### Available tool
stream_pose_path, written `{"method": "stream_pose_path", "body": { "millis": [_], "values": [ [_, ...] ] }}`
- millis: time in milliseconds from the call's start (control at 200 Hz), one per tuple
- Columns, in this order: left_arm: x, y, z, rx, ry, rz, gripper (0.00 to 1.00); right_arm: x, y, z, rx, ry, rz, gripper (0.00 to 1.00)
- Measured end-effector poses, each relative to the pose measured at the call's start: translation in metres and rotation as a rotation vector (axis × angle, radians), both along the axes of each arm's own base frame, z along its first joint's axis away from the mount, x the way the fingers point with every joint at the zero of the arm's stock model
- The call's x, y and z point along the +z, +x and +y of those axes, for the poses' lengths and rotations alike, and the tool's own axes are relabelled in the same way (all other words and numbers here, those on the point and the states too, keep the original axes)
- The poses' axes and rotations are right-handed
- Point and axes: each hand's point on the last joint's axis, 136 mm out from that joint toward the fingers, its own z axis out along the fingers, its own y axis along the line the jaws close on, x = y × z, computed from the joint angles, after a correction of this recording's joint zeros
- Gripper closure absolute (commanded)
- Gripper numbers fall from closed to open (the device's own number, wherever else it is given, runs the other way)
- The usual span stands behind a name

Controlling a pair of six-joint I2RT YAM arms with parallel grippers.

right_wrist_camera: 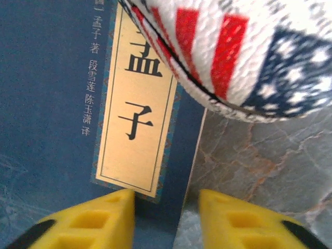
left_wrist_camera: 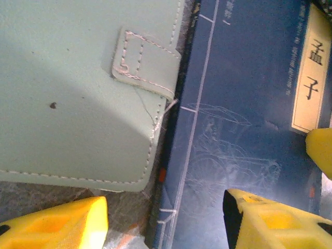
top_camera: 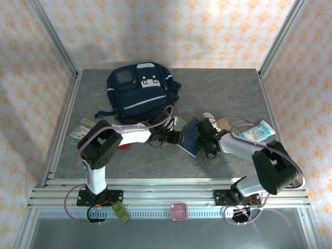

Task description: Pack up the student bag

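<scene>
The grey marbled table (top_camera: 218, 88) carries the bag (top_camera: 140, 91) at the back. Mid-table lies a blue book (top_camera: 192, 137), a mint case (left_wrist_camera: 78, 93) just beside it, and a stars-and-stripes knit (right_wrist_camera: 249, 52) overlapping its corner. A packet (top_camera: 83, 128) lies left, a pouch (top_camera: 258, 130) right.

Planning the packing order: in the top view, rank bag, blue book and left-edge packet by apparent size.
Bag, clearly largest
Blue book, partly covered
Packet; order relative to the book unsure
</scene>
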Motion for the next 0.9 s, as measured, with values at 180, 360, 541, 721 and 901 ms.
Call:
{"method": "stream_pose_path", "body": {
  "millis": [180,360,541,721,901],
  "values": [
    [0.001,-0.002,-0.002,-0.010,-0.018,0.018,0.48,0.000,0.004,0.003,0.000,0.012,-0.024,0.79],
    [0.006,-0.005,-0.020,-0.057,-0.105,0.031,0.54,-0.001,0.007,-0.001,-0.012,-0.003,-0.043,0.79],
    [0.013,-0.019,-0.039,-0.108,-0.208,0.082,0.59,-0.001,0.009,-0.007,-0.027,-0.023,-0.055,0.80],
    [0.028,-0.029,-0.057,-0.144,-0.307,0.100,0.84,-0.001,0.009,-0.008,-0.031,-0.016,-0.069,0.79],
    [0.029,-0.030,-0.058,-0.142,-0.306,0.114,1.00,0.002,0.008,-0.007,-0.032,-0.005,-0.076,0.67]
  ]
}}
